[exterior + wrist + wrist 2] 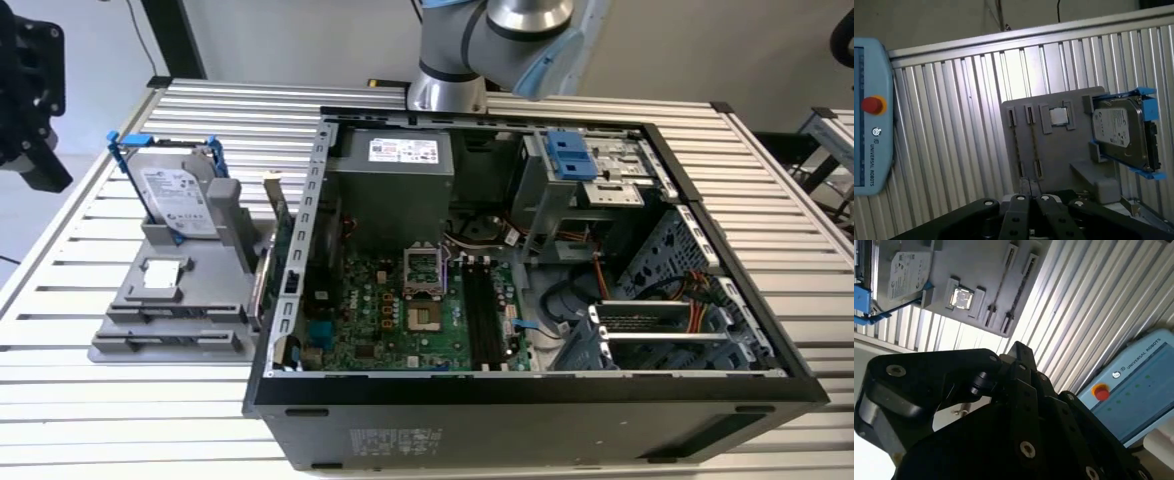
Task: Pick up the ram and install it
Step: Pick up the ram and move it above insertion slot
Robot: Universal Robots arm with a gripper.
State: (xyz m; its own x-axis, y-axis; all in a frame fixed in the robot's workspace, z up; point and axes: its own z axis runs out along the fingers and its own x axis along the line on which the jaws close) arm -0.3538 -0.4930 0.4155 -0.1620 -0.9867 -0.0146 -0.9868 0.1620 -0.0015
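Hanging clear of the ram, the pincer looks closed; holding nothing.

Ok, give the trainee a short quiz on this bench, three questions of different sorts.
1. True or false: the hard drive stands upright in the gray holder.
2. The two thin ram sticks sit: A) in slots of the gray holder; B) loose on the table slats; C) on top of the hard drive.
3. What colour is the frame around the hard drive?
Key: 1 true; 2 A; 3 blue.
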